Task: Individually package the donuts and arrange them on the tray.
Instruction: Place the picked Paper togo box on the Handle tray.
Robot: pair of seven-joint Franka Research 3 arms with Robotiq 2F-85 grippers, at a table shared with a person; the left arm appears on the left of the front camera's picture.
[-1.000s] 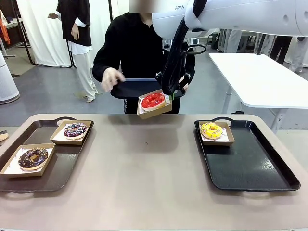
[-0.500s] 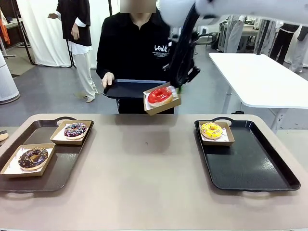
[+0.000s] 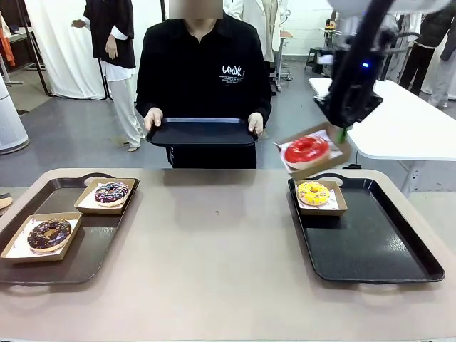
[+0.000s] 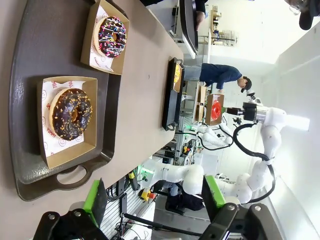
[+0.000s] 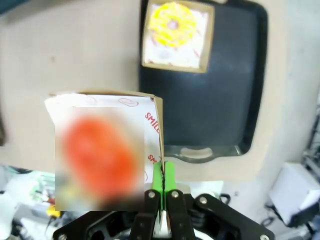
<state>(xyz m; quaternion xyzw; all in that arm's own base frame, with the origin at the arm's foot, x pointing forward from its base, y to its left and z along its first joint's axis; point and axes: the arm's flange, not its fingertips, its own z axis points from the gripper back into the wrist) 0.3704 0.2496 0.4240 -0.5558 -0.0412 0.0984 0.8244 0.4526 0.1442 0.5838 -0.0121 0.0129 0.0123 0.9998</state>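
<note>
Right tool [image 3: 341, 132] pinching red donut's box [image 3: 311, 152] aloft

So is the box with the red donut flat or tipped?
Tipped. The box hangs tilted in the air from the right gripper, its red donut facing the camera.

Red donut [image 3: 306, 149]: glossy, in a tilted paper box, aloft, box rim pinched by the right gripper [image 5: 163, 175].
Yellow donut [image 3: 313, 192]: sprinkled, boxed, just below that gripper.
Purple-black donut [image 3: 111, 192]: pale sprinkles, boxed, well apart.
Chocolate donut [image 4: 72, 114]: boxed, beyond the left gripper [image 4: 152, 199].
</note>
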